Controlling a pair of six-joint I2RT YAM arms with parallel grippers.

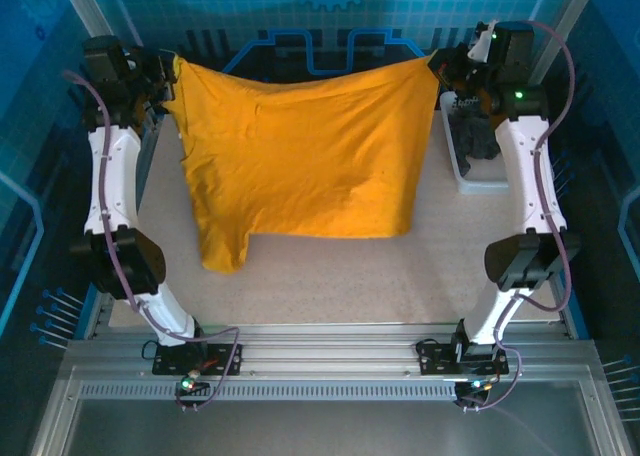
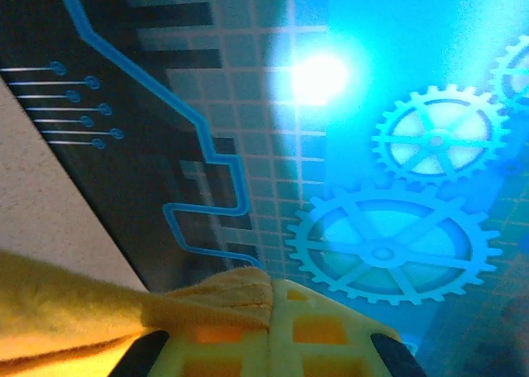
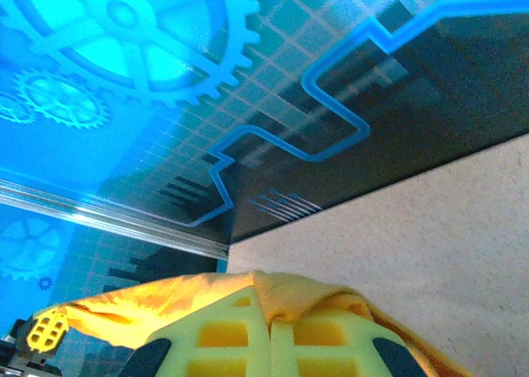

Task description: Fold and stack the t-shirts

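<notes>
We find the orange-yellow t-shirt (image 1: 300, 156) spread across the far half of the table (image 1: 330, 276), hung by its two upper corners. The left gripper (image 1: 172, 72) is clenched on one corner and the right gripper (image 1: 438, 68) on the other. Each wrist view confirms cloth bunched between closed pads (image 2: 215, 348), (image 3: 223, 340). The top edge sags slightly between the two holds. We judge this a spreading hold, with the garment drawn out widthwise so it can be laid flat for folding. One sleeve (image 1: 222, 251) hangs lowest at the near left. We cannot tell whether the lower hem rests on the table or clears it. The charcoal t-shirt (image 1: 478, 141) lies bunched in the white basket (image 1: 470, 184), just beside the held shirt's right edge and not yet handled. Open table lies between the hem and the arm bases, the likeliest room for laying down. The backdrop wall (image 1: 320, 16) stands close behind both grippers, and the basket limits movement to the right.
</notes>
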